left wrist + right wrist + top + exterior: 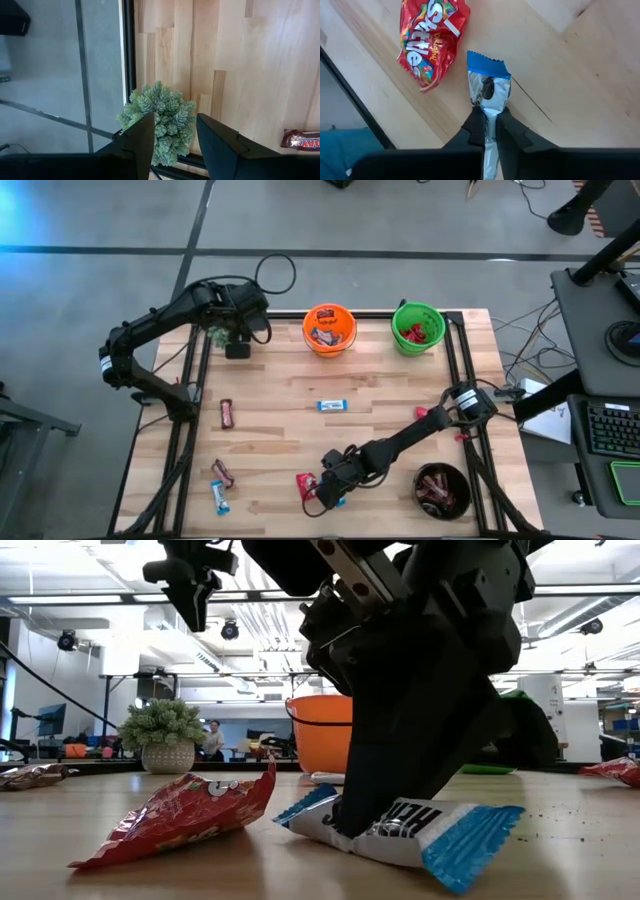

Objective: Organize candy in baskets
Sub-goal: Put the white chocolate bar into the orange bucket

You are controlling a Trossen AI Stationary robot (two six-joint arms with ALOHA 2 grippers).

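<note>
Open-plan robotics lab: ceiling track lights [229, 630], distant workbenches [60, 752], keyboard desk [610, 430] beside the table.

i see a blue-and-white candy [489, 95] lying flat right beside the red skittles packet [430, 37], pinched.

Both arms were dark, nearly black, built of slim tubular links between bulkier rounded joints. The left arm [160, 330] carried a white band near its lower joint, and a thin black cable looped off its wrist. The right arm [420, 430] had a pale silver-white ring at its base joint. Each gripper's fingers [137, 145] were matte black, flat-faced and wedge-shaped, with angular edges.
</note>
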